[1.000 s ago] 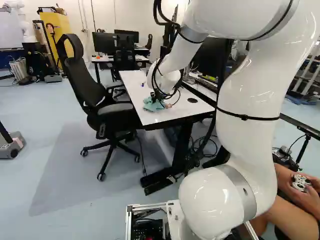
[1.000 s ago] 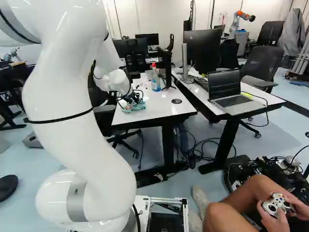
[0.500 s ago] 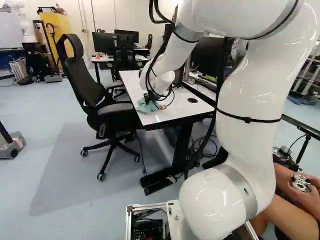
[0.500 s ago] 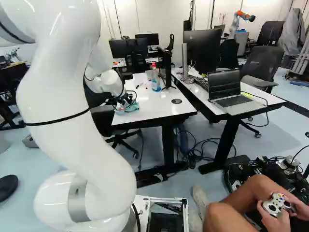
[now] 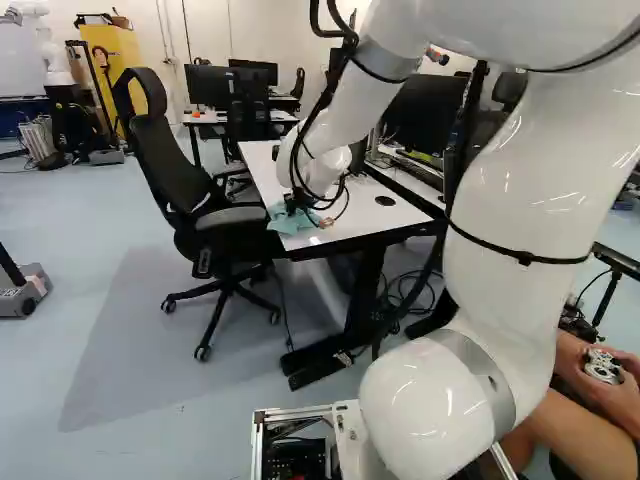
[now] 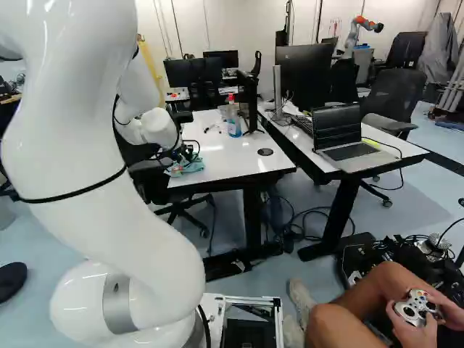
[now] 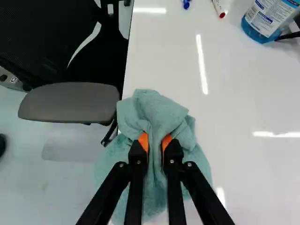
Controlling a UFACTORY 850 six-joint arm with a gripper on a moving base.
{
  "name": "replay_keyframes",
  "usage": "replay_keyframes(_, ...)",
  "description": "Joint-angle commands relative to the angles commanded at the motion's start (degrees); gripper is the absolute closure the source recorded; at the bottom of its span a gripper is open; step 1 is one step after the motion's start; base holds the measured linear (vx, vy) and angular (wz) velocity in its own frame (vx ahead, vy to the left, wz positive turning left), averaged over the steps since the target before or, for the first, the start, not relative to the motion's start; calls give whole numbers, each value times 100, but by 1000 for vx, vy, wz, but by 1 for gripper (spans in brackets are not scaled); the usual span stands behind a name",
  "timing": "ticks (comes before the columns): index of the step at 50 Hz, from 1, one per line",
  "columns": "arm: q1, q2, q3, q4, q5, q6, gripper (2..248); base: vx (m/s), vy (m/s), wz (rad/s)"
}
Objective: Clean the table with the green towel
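**Bunched for wiping at the table's edge**

Gripping the green towel [image 7: 159,110] with the gripper [image 7: 155,142], closed from two sides on a raised fold, orange pads pressed into the cloth. Caught near the middle, probably to let the loose cloth spread around the fingertips as a wiping pad and to cushion the hard tips against the surface.

Found left of centre in both base views, at the near left corner of the white-topped table [image 6: 235,161]. Lying partly on the tabletop and partly past its edge, on the side of the office chair [image 5: 240,220]; perhaps to take in the very rim. Held from above, presumably for pressing down.

Note the spray bottle [image 6: 233,125] upright farther back, near the centre of the right base view, with a red-tipped marker [image 7: 219,8] lying beside it, both apart from the towel and out of the present wiping spot.

Judged partway through the wiping, with no clear stain in sight to measure by. Best drawn inward next, flat and evenly pressed, in overlapping strokes. Liable to catch on the chair or bunch at the edge; farther back, liable to knock the bottle.
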Motion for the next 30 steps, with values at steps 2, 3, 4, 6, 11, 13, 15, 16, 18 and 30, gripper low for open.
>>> replay_keyframes(2,-11,59,65,0,0,0,199,0,0,0)
replay_keyframes(3,-16,79,88,0,0,0,199,0,0,0)
replay_keyframes(4,-24,104,114,0,0,0,199,0,0,0)
replay_keyframes(6,-43,150,165,0,0,0,199,0,0,0)
replay_keyframes(11,-113,246,269,0,0,0,199,0,0,0)
replay_keyframes(13,-146,277,302,0,0,0,199,0,0,0)
replay_keyframes(15,-182,305,333,0,0,0,199,0,0,0)
replay_keyframes(16,-200,318,347,0,0,0,199,0,0,0)
replay_keyframes(18,-236,344,374,0,0,0,199,0,0,0)
replay_keyframes(30,-472,463,502,0,0,0,199,0,0,0)
